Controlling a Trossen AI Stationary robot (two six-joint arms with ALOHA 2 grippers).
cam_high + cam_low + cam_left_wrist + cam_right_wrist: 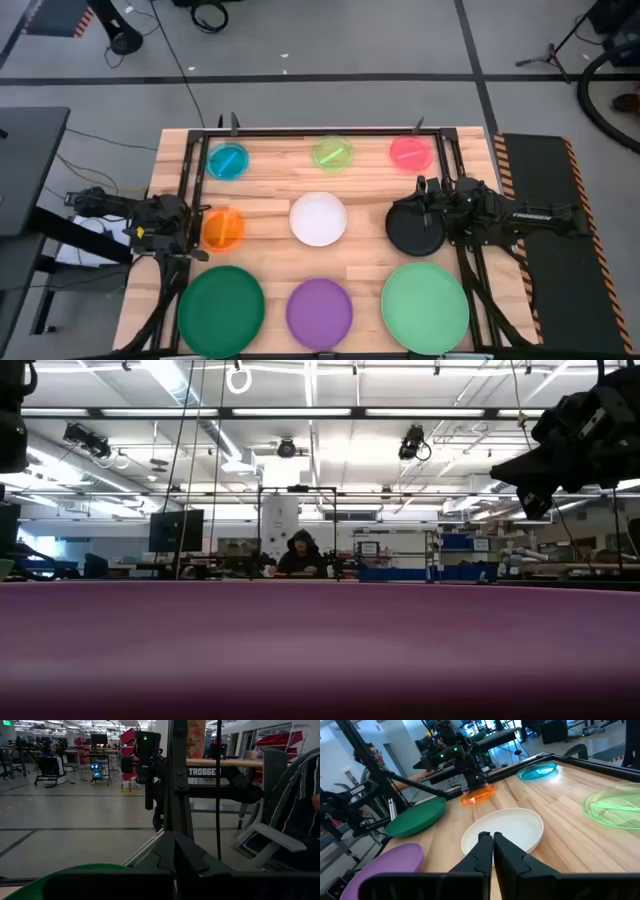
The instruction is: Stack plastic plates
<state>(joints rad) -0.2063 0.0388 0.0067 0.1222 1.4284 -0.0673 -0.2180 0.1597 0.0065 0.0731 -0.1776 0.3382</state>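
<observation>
I count 9 plastic plates (318,218) on my table: 2 large and 1 medium along the near row, 2 medium and 1 small in the middle, 3 small translucent ones farthest.

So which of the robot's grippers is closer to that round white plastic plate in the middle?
The right. The right gripper sits over the black plate beside the round white plastic plate; the left gripper is at the orange plate on its other side.

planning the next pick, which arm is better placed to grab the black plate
Right. In the high view the right hand sits at the black plate's rim, fingers shut. The left hand is across the table by the orange plate, with the white plate between them.
</observation>
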